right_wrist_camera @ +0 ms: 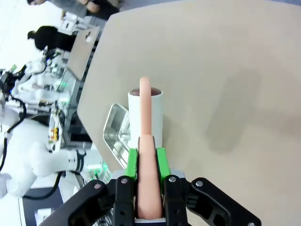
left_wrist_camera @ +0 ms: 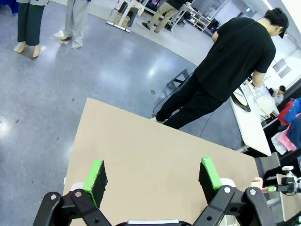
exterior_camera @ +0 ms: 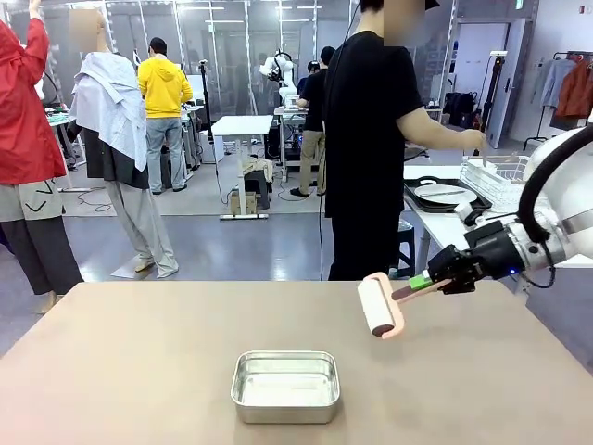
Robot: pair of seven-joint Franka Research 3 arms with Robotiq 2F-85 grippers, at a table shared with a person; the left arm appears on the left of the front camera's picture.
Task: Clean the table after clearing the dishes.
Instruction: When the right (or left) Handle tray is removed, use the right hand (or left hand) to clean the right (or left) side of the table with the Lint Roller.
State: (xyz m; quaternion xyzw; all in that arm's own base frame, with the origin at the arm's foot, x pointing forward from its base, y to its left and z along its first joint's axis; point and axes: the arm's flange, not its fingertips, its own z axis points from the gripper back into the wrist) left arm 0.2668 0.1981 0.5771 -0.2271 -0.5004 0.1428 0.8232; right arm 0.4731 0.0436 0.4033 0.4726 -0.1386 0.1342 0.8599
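right gripper [exterior_camera: 422, 281]: I grip the roller [exterior_camera: 378, 309] by its handle, over the table [exterior_camera: 139, 371] | left gripper [left_wrist_camera: 153, 176]: mine, wide, empty | pan [exterior_camera: 283, 413]: on table, near roller

The right arm [exterior_camera: 570, 185] was a smooth white shell with a thick black cable [exterior_camera: 524, 202] beside it and a small blue light on its black wrist. The right gripper [exterior_camera: 422, 281] was black, with bright green pads and silver screws at its linkage joints. The left gripper [left_wrist_camera: 153, 176] was built the same: black linked fingers [left_wrist_camera: 96, 176], green pads, silver screws. The person [exterior_camera: 371, 139] wore a black short-sleeved T-shirt and black trousers.
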